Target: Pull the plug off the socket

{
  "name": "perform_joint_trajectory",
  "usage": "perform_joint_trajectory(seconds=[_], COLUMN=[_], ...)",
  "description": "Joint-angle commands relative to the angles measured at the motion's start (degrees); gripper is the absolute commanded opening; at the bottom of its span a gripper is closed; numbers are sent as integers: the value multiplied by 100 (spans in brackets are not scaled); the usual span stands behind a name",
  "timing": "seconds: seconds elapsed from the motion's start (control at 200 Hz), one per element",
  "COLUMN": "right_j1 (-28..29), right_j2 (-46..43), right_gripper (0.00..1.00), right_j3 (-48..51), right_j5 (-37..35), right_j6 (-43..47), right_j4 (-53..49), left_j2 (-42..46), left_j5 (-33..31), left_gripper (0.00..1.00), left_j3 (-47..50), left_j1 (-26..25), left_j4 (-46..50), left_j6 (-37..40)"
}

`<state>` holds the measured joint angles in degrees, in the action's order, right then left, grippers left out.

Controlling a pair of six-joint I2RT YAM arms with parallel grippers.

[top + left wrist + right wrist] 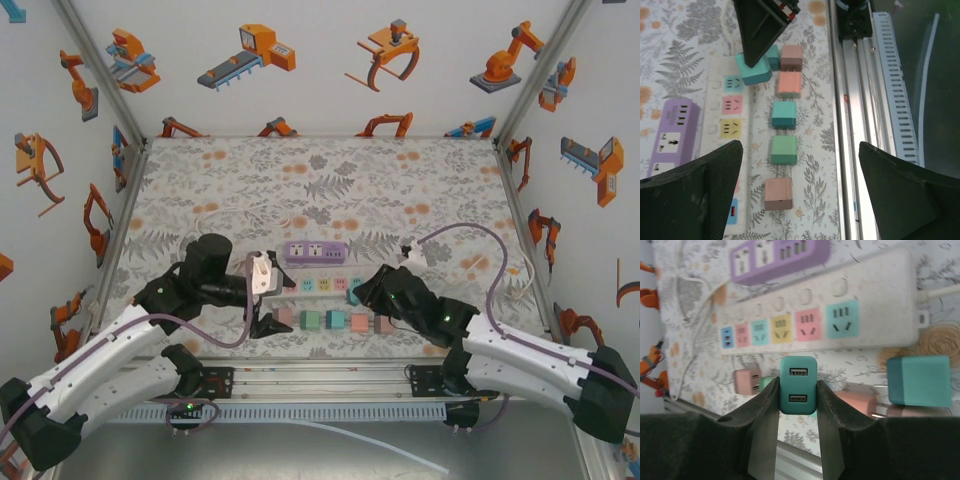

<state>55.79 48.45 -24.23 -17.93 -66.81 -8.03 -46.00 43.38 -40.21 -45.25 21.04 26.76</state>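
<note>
At the near edge, the left pincer (800, 150) hangs spread wide and empty above the row of loose plugs (330, 321), just past the metal rail (855, 100). The right pincer (798, 384) is pinching the teal plug (798, 371) by its two sides, USB ports facing the wrist camera. The plug sits just on the near side of the white power strip (880, 285). Every coloured socket on that strip shows bare, so the pull itself looks done and the plug appears free.

What remains, in all likelihood, is carrying it clear and setting it on the surface (300, 180). That calls for a steady lift away from the strip and an open spot to lower into.

A second teal plug (917, 381) lies close on one side and a pink plug (747, 381) on the other, so the row is crowded and a careless descent could knock a neighbour. Farther off, the purple strip (780, 252) lies beyond the white one, out of the way.
</note>
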Motion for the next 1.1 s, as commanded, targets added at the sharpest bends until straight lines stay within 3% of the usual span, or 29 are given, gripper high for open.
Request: perform_joint_trajectory(seconds=[0.0,0.18,0.516,0.811,1.096], right_j1=[103,289,448,468,475], right_j2=[307,720,1086,1093,773], right_gripper=[23,24,28,42,44], right_j3=[98,228,524,500,419], right_j5=[-405,-567,-833,-860,-917], right_j6=[-457,-549,-878,-968,-947], right_j4=[536,765,935,654,210], left_j2=[-41,-50,-94,-165,-182], left_j5=[163,95,-2,-57,-120], left_gripper=[94,100,97,97,97], left_j3=[65,169,162,171,206], left_j1=[-105,-159,-152,-159,-159], left_j4=[214,132,120,88,67], left_j6=[321,298,317,314,316])
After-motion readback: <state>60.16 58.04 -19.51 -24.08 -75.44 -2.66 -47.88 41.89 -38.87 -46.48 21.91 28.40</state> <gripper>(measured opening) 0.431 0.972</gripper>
